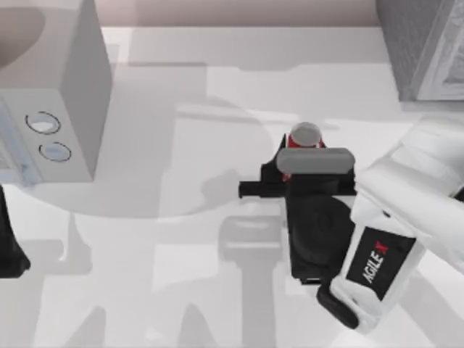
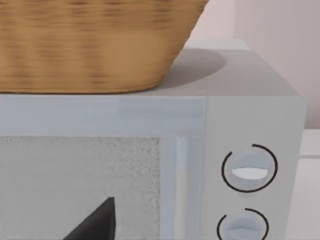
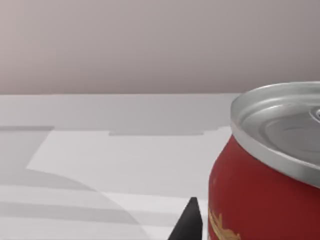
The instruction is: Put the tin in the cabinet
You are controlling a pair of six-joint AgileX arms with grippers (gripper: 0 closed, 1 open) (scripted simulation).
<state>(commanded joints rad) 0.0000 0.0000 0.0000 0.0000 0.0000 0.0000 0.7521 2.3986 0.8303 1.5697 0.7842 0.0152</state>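
Note:
The tin is a small red can with a silver top, standing upright right of the table's middle. My right gripper reaches over it from the near side, and its black body covers part of the can. Close up, the tin looms large, with one black fingertip right beside its red wall. The jaws look drawn in on the can. The cabinet, dark grey and speckled with a paler framed front, stands at the far right corner. My left gripper is parked at the left edge.
A pale grey box with two round dials stands at the far left, and its front faces the left wrist camera. A woven basket sits on top of it. Bare white table lies between the tin and the cabinet.

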